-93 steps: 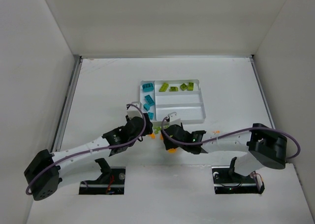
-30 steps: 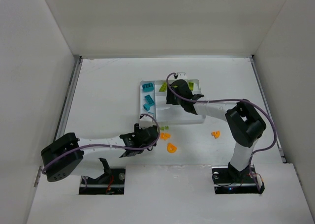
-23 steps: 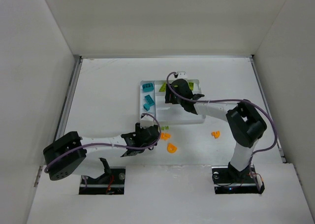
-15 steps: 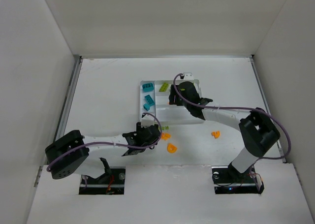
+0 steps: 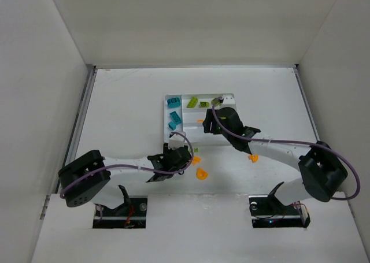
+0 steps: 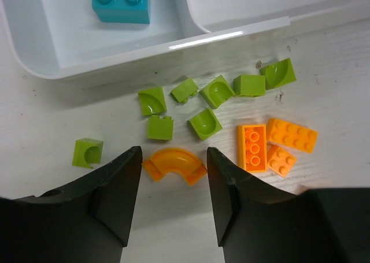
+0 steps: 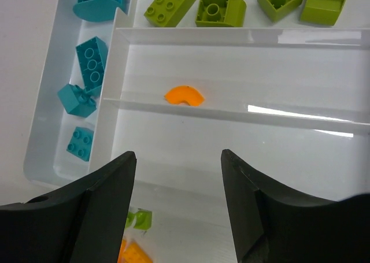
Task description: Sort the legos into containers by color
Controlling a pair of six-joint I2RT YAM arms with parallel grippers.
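Note:
My left gripper (image 6: pixel 173 156) is open low over the table, and an orange arch lego (image 6: pixel 173 165) lies flat between its fingertips, its ends close to both jaws. Small lime legos (image 6: pixel 208 95) and orange bricks (image 6: pixel 252 147) lie just ahead, in front of the white tray (image 6: pixel 231 34). My right gripper (image 7: pixel 178 159) hangs open and empty over the tray (image 7: pixel 260 159). One orange arch (image 7: pixel 184 95) rests in the middle long section. Lime legos (image 7: pixel 172 4) fill the far section and teal ones (image 7: pixel 91 63) the crosswise section. From above, the left gripper (image 5: pixel 184 158) hides its arch.
Another orange arch (image 5: pixel 202 174) lies on the table right of my left gripper, and a lone orange piece (image 5: pixel 253 157) sits under the right arm's forearm. The nearest long tray section (image 5: pixel 193 134) holds nothing. White walls enclose the table on three sides.
My right gripper opened over the tray, left an orange arch in the middle section and drew back toward the near right. My left gripper edged right and its jaws narrowed around the arch.

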